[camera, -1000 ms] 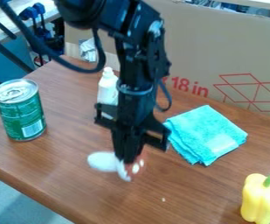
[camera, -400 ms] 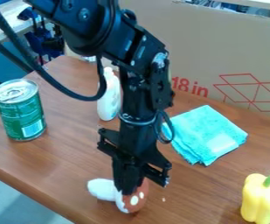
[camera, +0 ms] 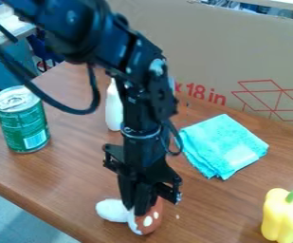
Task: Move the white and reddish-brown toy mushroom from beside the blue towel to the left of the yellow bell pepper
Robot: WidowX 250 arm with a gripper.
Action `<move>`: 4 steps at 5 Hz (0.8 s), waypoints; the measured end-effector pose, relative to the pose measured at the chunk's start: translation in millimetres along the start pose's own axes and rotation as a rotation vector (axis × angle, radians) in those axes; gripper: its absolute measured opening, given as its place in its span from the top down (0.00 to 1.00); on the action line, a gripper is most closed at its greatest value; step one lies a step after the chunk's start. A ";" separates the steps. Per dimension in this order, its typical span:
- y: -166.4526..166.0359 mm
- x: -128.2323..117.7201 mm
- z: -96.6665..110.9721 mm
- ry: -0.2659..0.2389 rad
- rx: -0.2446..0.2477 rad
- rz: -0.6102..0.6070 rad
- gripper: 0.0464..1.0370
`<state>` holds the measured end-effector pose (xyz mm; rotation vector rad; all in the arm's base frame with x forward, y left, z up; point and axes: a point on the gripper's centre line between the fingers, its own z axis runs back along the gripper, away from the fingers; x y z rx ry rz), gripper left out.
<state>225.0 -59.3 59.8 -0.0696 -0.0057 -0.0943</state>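
The black gripper (camera: 136, 208) hangs down over the front part of the table, left of centre, shut on a toy mushroom (camera: 151, 219). The mushroom has a brown-red cap with white spots, which faces right, and a thick white stem that points left. The gripper's fingers cover part of the cap where it meets the stem. Whether the mushroom touches the tabletop, I cannot tell.
A green can (camera: 23, 124) stands at the left, and a white bottle (camera: 114, 108) behind the arm. A folded turquoise cloth (camera: 223, 144) lies right of the arm. A yellow pepper (camera: 283, 216) is at the right front. Cardboard (camera: 237, 57) borders the wooden table (camera: 66, 171) behind.
Gripper and mushroom have come together toward the table's front edge, mostly in the first half second. Since then the gripper has shifted slightly left, and the mushroom a little nearer the front.
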 end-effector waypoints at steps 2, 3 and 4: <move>-8.3 7.4 56.7 -0.235 -0.036 -0.008 0.06; -20.8 19.7 88.0 -0.271 -0.010 -0.025 0.03; -49.0 44.6 94.1 -0.251 0.018 -0.090 0.03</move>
